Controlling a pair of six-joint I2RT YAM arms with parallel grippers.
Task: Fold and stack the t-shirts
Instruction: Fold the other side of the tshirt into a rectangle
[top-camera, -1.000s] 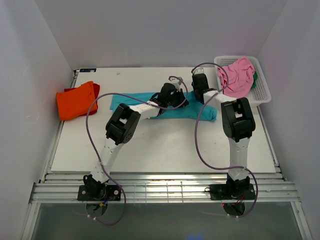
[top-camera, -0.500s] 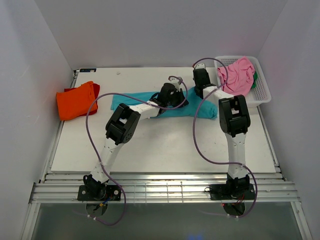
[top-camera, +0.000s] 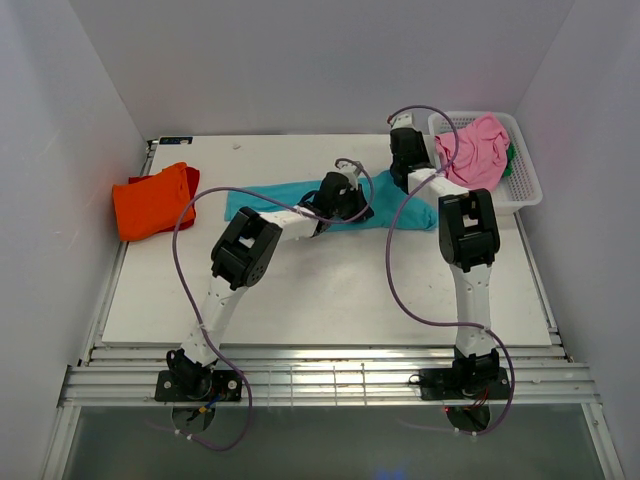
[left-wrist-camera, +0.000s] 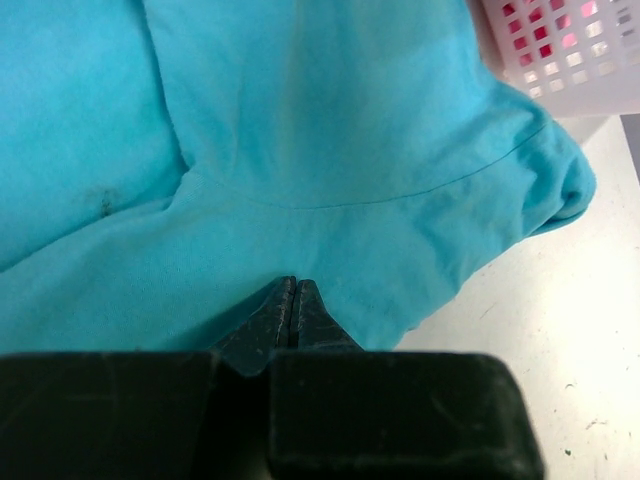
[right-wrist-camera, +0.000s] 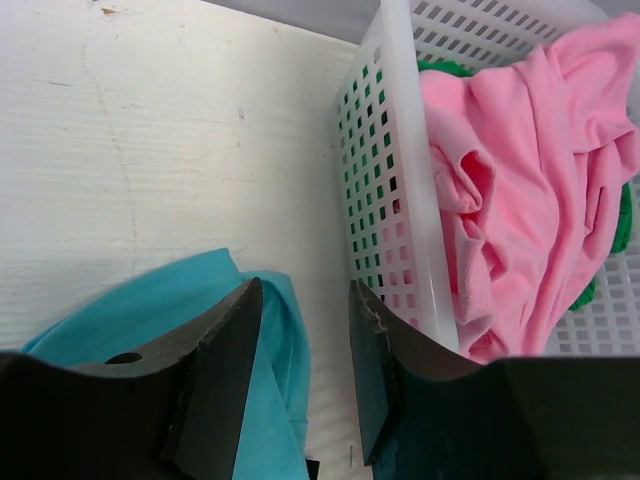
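Presently: orange t-shirt (top-camera: 152, 200) apparently folded, left; teal t-shirt (top-camera: 268, 198) mid-fold, left pincer (left-wrist-camera: 293, 288) together upon it, right pincer (right-wrist-camera: 305, 305) apart; pink t-shirt (top-camera: 472, 150) unfolded in basket (right-wrist-camera: 385, 200), right.

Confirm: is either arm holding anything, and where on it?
Left gripper looks pinched on the teal t-shirt near its edge; right gripper, jaws open, holds nothing.

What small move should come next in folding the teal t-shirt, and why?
Probably lower the open right gripper onto the end of the teal t-shirt beside the white basket and pinch it: the shirt lies stretched out while the shut left gripper presses on it.
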